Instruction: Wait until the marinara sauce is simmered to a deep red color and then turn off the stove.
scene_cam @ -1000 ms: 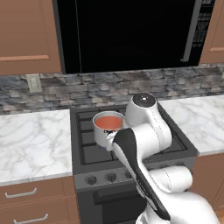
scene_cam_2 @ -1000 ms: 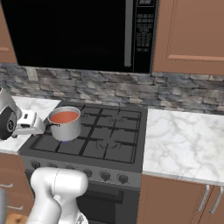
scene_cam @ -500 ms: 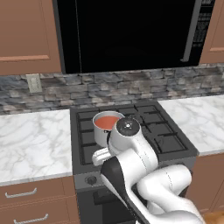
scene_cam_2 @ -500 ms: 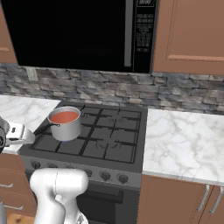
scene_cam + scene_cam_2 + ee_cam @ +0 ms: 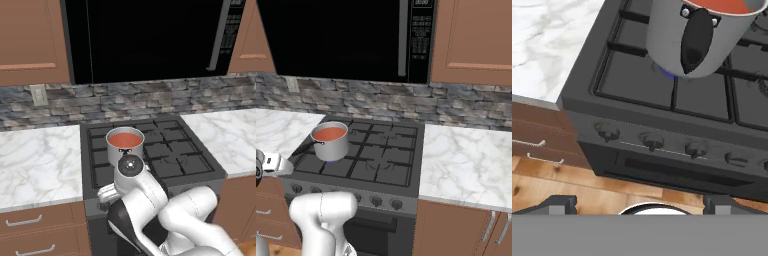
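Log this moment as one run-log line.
sauce: orange-red, in pot | burner: blue flame lit | gripper: jaws open, facing stove knobs

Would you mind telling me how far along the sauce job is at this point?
Done so far: the sauce in the pot looks orange-red. A blue flame under the pot shows the burner is on. In hand: the gripper sits low in front of the stove, open, facing the knobs without touching any. Left: turning a knob to shut the burner off.
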